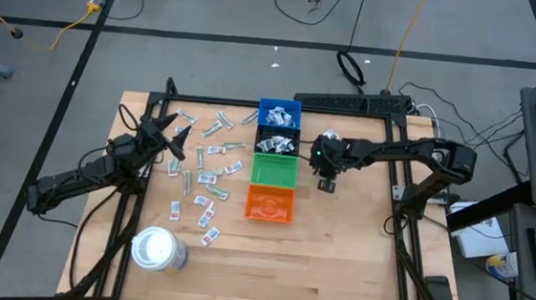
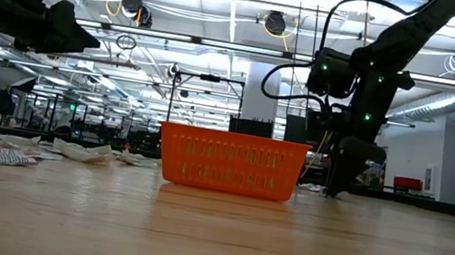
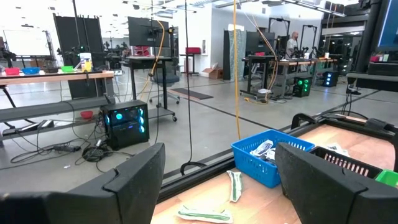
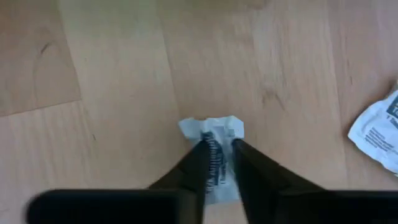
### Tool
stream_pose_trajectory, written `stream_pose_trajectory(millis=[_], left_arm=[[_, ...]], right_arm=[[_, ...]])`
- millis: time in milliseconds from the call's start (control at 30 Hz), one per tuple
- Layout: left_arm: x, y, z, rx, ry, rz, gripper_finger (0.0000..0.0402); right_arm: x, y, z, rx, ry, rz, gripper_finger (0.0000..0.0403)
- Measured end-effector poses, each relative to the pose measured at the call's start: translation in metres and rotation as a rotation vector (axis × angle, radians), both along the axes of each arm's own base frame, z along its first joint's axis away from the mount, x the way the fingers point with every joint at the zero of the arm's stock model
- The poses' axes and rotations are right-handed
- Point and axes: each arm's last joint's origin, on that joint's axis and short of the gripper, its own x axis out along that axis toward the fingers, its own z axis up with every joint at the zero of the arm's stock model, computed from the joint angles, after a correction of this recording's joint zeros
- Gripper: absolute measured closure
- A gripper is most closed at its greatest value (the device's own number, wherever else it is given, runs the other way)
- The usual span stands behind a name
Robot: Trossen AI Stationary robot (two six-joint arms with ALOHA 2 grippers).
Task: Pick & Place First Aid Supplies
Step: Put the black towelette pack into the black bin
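Note:
A small white packet with dark-blue print (image 4: 214,132) lies on the wood to the right of the green bin (image 1: 274,172). My right gripper (image 4: 217,155) points steeply down and is shut on it; in the high view that gripper (image 1: 328,182) hides the packet. Many more first aid supplies (image 1: 205,159) lie flat and scattered left of the bins, and another white packet (image 4: 379,134) lies close by. My left gripper (image 1: 171,135) waits open and level above the table's left part, its fingers wide apart (image 3: 221,171). My right gripper pinches the packet between its two fingertips (image 4: 202,155), taking the printed middle strip (image 4: 216,149) near the packet's near end. The fingers come from above, slanting down. The wrapper is crumpled up between them, and its far end (image 4: 214,124) rests on the table.
A row of small bins stands mid-table: blue (image 1: 280,111), a dark one with packets (image 1: 276,141), green, then orange (image 1: 270,206). A large white tub (image 1: 158,250) stands near the front left. Bare wood stretches right of and in front of the bins.

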Motion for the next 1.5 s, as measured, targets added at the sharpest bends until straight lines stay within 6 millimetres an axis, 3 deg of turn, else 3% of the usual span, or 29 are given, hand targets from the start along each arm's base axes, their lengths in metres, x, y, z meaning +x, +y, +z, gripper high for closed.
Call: stream_pose_trajectory(millis=[100, 300, 600, 833, 1500], left_arm=[[0.0, 0.0, 0.0, 0.0, -0.001, 0.0, 0.0096], [0.0, 0.0, 0.0, 0.0, 0.0, 0.0, 0.0096], [0.0, 0.0, 0.0, 0.0, -0.001, 0.0, 0.0096], [0.0, 0.0, 0.0, 0.0, 0.0, 0.0, 0.0096], [0.0, 0.0, 0.0, 0.0, 0.0, 0.0, 0.0096]], right_arm=[[0.0, 0.0, 0.0, -0.001, 0.002, -0.001, 0.0392], [-0.003, 0.001, 0.015, 0.023, 0.102, -0.024, 0.0391], [0.003, -0.002, 0.064, 0.081, 0.242, -0.028, 0.0389], [0.012, -0.006, 0.098, 0.076, 0.227, -0.026, 0.0391], [0.142, -0.066, 0.105, -0.01, 0.091, 0.064, 0.0388]])
